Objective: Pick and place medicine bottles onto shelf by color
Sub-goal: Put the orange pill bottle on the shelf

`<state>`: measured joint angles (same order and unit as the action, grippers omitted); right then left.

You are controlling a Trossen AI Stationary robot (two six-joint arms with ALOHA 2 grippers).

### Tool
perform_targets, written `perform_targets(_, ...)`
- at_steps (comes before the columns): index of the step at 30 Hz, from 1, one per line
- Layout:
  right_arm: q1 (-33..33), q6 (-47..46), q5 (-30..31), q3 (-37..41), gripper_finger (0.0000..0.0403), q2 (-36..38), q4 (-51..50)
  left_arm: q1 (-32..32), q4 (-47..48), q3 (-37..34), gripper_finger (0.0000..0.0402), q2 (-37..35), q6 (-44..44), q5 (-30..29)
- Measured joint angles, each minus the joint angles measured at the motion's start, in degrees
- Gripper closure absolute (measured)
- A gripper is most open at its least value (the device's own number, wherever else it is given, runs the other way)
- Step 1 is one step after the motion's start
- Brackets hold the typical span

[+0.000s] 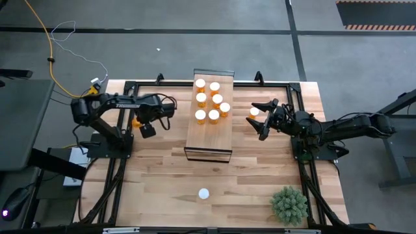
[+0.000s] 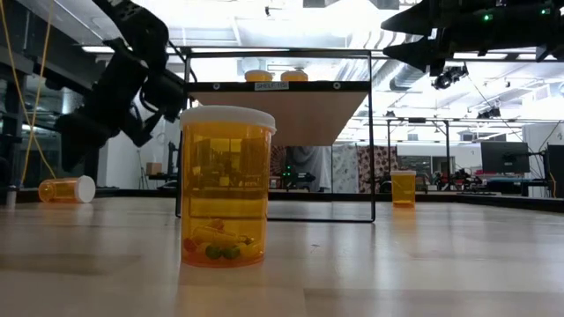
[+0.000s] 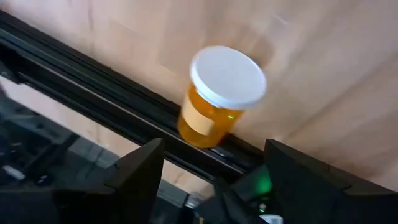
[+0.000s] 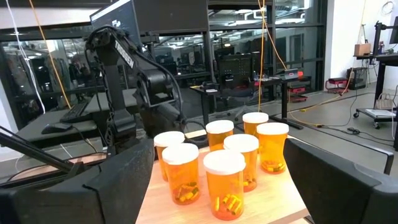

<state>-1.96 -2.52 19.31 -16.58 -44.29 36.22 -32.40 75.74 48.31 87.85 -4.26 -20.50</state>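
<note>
An orange medicine bottle (image 3: 205, 115) with a white cap (image 3: 227, 76) lies on its side at the table's left edge, against a dark rail. My left gripper (image 1: 147, 128) hangs open just above it, slanting down, a finger (image 3: 140, 174) on either side and apart from it. The shelf (image 1: 209, 133) stands mid-table with several white-capped bottles (image 1: 211, 101) upright on its far half. My right gripper (image 1: 261, 122) waits open and level to the right of the shelf, beside one upright bottle (image 1: 254, 112) on the table. Another bottle (image 2: 226, 185) stands near the front edge.
A small green plant (image 1: 289, 205) sits at the near right corner. The dark frame rail (image 3: 93, 93) runs along the table's left edge right beside the lying bottle. Bare wood (image 1: 162, 175) lies between the shelf and the front edge.
</note>
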Motion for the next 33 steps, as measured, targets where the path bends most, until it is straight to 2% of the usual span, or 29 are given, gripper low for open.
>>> perform_targets(3, -0.02, 0.00, 0.00, -0.02, 0.0054, 0.00, -0.02, 0.00, -0.86, -0.01, 0.0133, 1.28, 0.01, -2.20)
perform_targets(13, 0.01, 0.00, 0.00, -0.02, 0.0054, 0.00, -0.02, -0.85, -2.60, -0.01, 0.0133, 5.36, 2.99, 0.22)
perform_targets(18, 0.00, 0.00, 0.00, -0.02, 0.0054, 0.00, -0.07, -2.40, -3.63, -0.01, 0.0133, 8.81, 3.92, -1.96)
perform_targets(33, -0.01, -0.17, 0.00, -0.02, 0.0054, 0.00, -0.39, -3.26, -7.16, -0.01, 0.0133, 16.25, 6.48, -2.23)
